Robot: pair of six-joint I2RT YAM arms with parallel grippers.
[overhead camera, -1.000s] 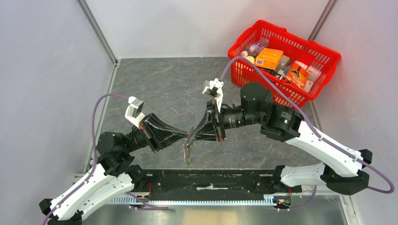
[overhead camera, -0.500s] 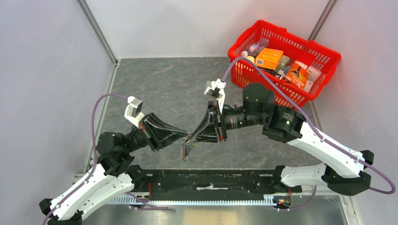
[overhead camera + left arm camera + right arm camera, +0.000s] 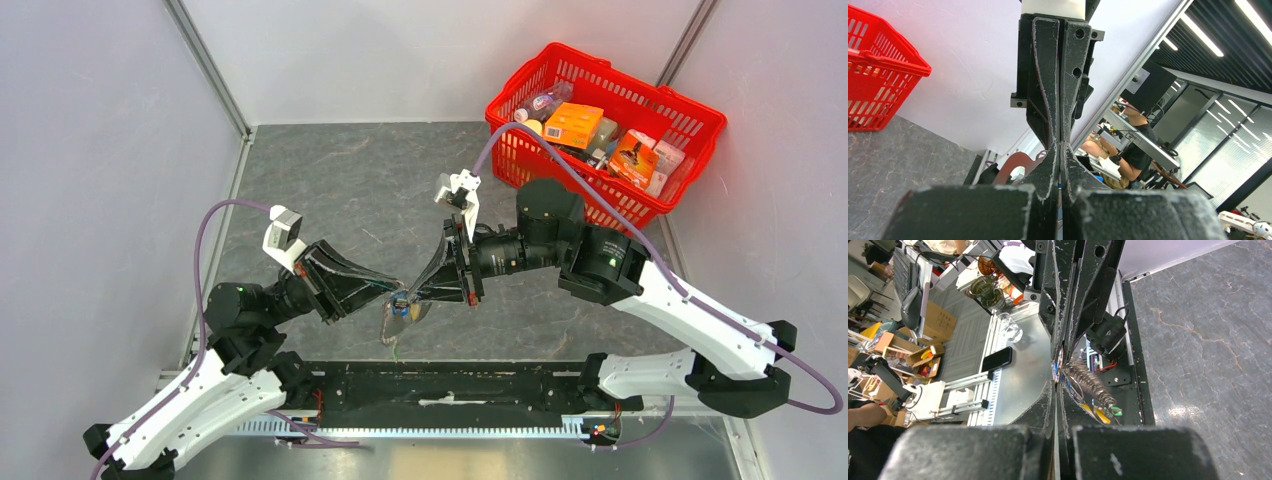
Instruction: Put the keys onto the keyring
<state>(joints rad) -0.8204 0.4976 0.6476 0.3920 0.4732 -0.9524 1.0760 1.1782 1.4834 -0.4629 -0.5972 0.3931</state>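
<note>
Grey-olive keyring (image 3: 392,325) hangs in mid-air right under the spot where the two tools meet tip to tip. It's over the near part of the worktop (image 3: 330,180), just ahead of the black rail (image 3: 450,385). In the right wrist view its chain runs down to a yellow tag (image 3: 1102,415) and a green tag (image 3: 1116,412).

Left tool (image 3: 393,296) is clenched tight, fingers flat together. Right tool (image 3: 415,297) is the same, pinched closed. Between the tips there's a tiny blue bit I'd guess is the key (image 3: 1055,367), but it's too small to be sure. I can't tell which tool has the keyring and which has the key, since both tips are crammed into one spot.

Progress-wise, my read is mid-threading. Everything is up off the worktop and brought together, but I can't see a key hanging from the keyring, so I wouldn't call it done. What's left is getting the key onto the small ring. I can't make out any other keys.

As for the surroundings, the red basket (image 3: 505,140) of boxes and bottles sits in the far right corner, well apart and no bother. The real obstacle is the tools themselves: they block both wrist views, and the keyring hangs loose.
</note>
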